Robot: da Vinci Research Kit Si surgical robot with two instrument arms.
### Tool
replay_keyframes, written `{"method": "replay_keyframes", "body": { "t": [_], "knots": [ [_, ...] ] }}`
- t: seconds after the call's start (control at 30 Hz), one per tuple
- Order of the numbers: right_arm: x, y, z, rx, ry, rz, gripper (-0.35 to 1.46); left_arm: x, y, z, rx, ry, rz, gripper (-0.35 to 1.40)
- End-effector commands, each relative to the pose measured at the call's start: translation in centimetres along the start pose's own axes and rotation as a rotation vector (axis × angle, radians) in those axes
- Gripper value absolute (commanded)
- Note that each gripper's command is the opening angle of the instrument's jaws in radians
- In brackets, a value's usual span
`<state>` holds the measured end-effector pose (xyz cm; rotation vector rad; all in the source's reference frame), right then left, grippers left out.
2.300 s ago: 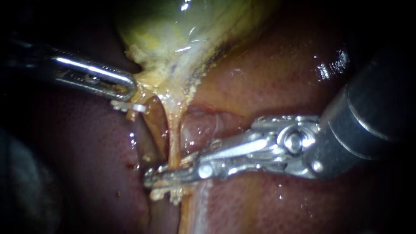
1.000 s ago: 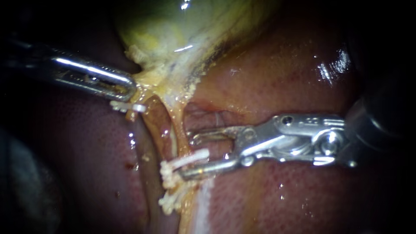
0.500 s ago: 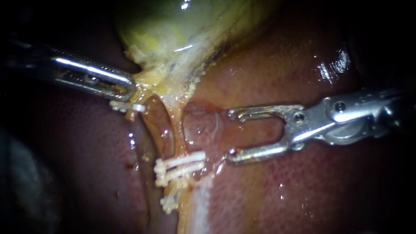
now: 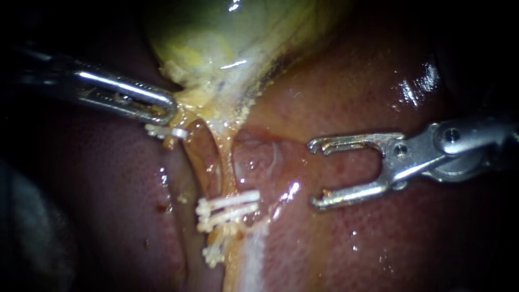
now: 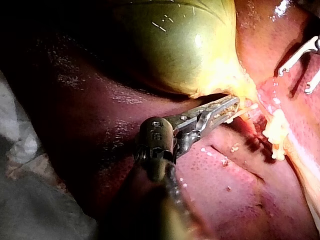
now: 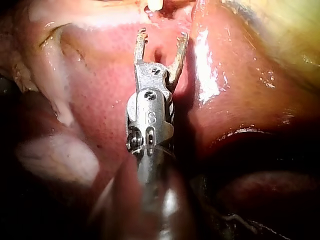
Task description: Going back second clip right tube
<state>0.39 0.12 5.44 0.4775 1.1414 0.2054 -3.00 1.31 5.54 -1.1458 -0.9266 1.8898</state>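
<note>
The yellow-green gallbladder (image 4: 216, 38) narrows to a neck, and my left instrument (image 4: 165, 111) is shut on the tissue there. Below the neck runs the right tube (image 4: 226, 167), crossed by two white clips (image 4: 227, 208) lying side by side. A third white clip (image 4: 213, 254) sits lower on it. My right instrument (image 4: 314, 174) stands to the right of the clips, apart from them, jaws open and empty. The right wrist view shows its open jaws (image 6: 161, 42) over liver, with a clip (image 6: 155, 5) ahead. In the left wrist view my left instrument (image 5: 227, 107) holds the neck beside the clips (image 5: 275, 132).
Red-brown liver (image 4: 378, 243) fills the field around and under the tubes. Another white clip (image 4: 165, 131) lies just under the left instrument's tip, at the top of a thinner strand (image 4: 189, 157) left of the right tube. A pale band (image 4: 251, 259) runs down below the clips.
My right instrument's jaws opened off the right tube, left a second white clip above the lower one, and drew back to the right. The left instrument holds still.
</note>
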Motion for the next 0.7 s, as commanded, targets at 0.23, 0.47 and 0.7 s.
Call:
{"method": "replay_keyframes", "body": {
  "t": [0.23, 0.47, 0.7],
  "knots": [
    [-0.01, -0.01, -0.01, 0.0, 0.0, 0.0, 0.5, -0.15, -0.11, 0.32, 0.003, -0.021, 0.011, -0.35],
    [0.01, -0.01, -0.02, 0.0, 0.0, 0.001, 0.5, -0.19, -0.14, 0.42, -0.001, -0.029, 0.009, -0.35],
    [0.03, 0.0, -0.01, -0.004, 0.001, -0.003, 0.5, -0.19, -0.16, 0.38, -0.005, -0.03, 0.01, -0.35]
  ]
}}
